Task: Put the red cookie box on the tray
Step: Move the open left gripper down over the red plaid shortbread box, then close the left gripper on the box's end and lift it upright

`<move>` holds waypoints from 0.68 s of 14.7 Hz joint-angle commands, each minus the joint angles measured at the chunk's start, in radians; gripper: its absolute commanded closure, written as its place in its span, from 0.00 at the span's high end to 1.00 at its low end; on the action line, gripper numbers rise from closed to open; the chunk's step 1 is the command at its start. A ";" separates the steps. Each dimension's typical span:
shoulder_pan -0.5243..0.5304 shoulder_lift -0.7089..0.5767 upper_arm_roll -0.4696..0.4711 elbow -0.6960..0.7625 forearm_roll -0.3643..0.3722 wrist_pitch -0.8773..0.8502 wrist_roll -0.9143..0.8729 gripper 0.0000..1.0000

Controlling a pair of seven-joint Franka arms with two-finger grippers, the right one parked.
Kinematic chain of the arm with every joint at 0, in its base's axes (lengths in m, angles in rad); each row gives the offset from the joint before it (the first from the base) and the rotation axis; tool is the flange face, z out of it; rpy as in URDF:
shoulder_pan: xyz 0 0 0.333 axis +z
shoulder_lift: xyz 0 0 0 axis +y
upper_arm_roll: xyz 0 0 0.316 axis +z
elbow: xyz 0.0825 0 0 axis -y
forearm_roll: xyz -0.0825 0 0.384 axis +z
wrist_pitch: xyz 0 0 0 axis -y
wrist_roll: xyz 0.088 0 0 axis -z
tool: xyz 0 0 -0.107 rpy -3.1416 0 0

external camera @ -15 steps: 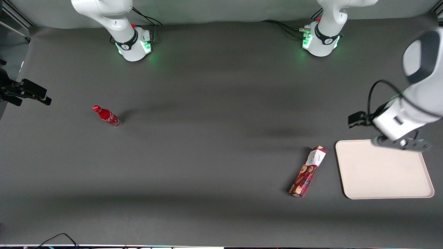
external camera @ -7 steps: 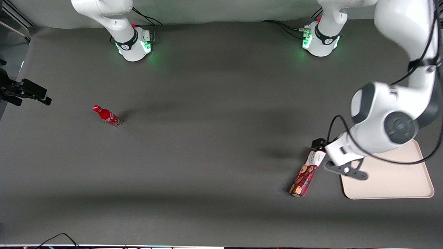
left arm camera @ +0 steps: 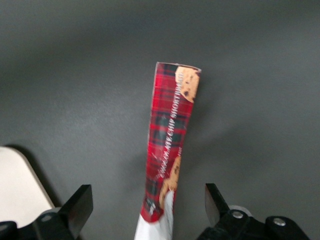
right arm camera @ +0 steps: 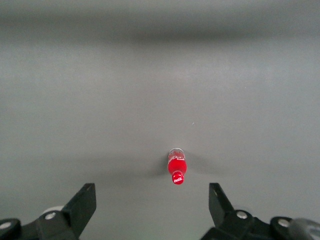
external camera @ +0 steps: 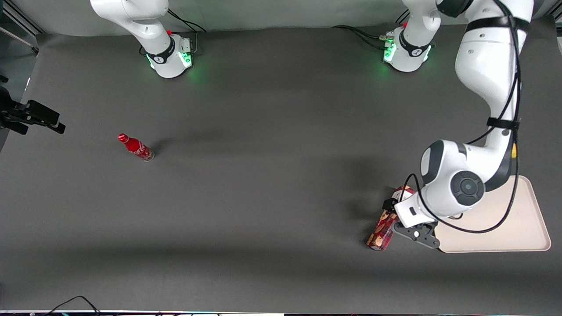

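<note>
The spread pincer (left arm camera: 145, 212) is held over the long dark-red plaid cookie box (left arm camera: 170, 145), whose label end is partly cut off; the cream-white rectangular tray (external camera: 522, 228) is half hidden.

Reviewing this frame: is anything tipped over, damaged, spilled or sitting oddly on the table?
Nothing stands out. The red cookie box lies flat and intact on the table beside the tray, at a slant to its edge. The gripper hangs open above the box. The red bottle stands toward the parked arm's end.

A dark grey table (external camera: 263, 197) meets a pale wall (external camera: 285, 11).
</note>
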 commanded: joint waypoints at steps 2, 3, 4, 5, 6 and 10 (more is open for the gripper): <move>-0.009 0.051 0.005 0.022 0.032 0.035 0.013 1.00; -0.015 0.054 0.005 0.019 0.039 0.036 0.013 1.00; -0.020 0.064 0.005 0.019 0.046 0.036 0.013 1.00; -0.020 0.072 0.005 0.018 0.051 0.036 0.013 1.00; -0.021 0.081 0.003 0.018 0.051 0.036 0.018 1.00; -0.027 0.116 0.003 0.009 0.051 0.076 0.062 1.00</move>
